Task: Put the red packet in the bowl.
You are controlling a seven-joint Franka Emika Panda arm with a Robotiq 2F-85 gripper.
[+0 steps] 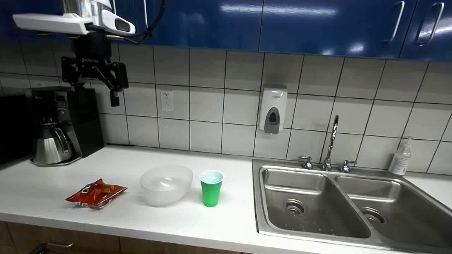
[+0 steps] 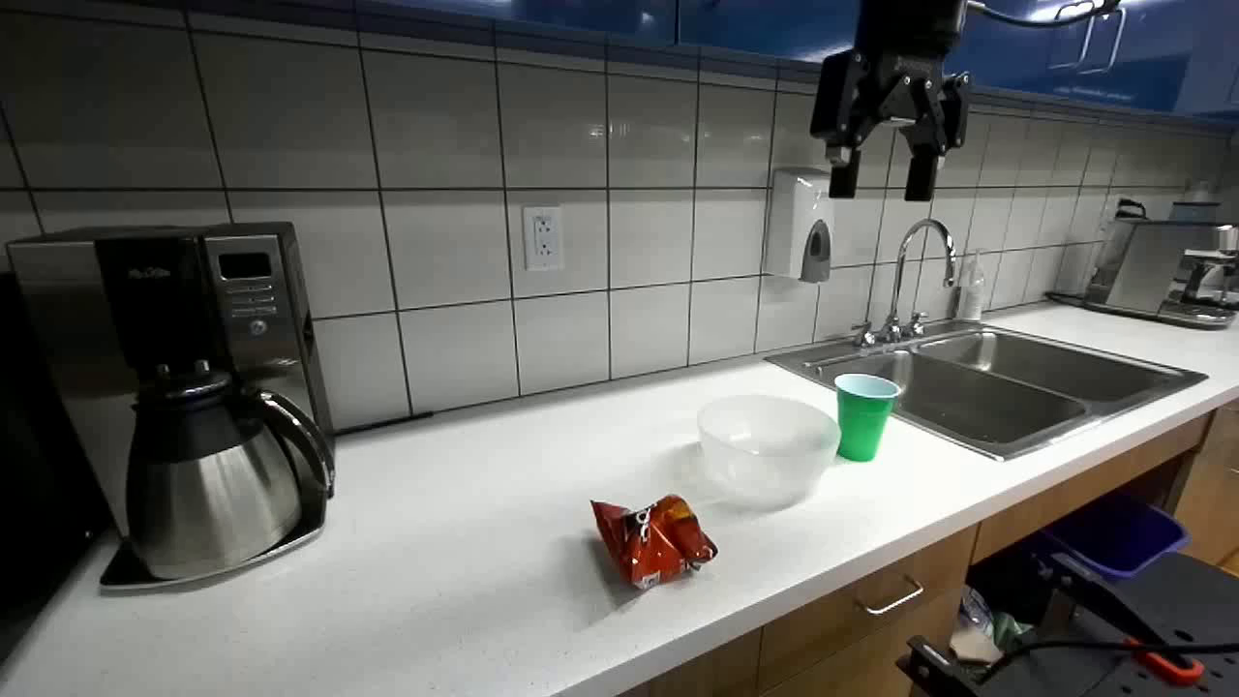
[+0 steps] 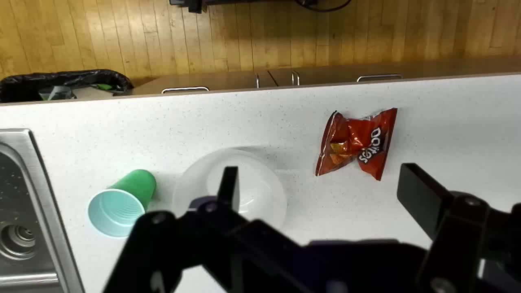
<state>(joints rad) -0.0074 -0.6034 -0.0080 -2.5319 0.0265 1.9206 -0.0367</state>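
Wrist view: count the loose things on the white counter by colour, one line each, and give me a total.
Red: 1, the packet
Green, pale blue inside: 1, the cup
Translucent whitish: 1, the bowl
Total: 3

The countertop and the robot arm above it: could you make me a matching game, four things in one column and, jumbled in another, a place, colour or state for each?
Column 1
1. red packet
2. bowl
3. green cup
4. end effector

Column 2
A. translucent and whitish
B. open, gripping nothing
C. lying on the counter, printed with lettering
D. standing between the bowl and the sink

Pairs: 1-C; 2-A; 3-D; 4-B
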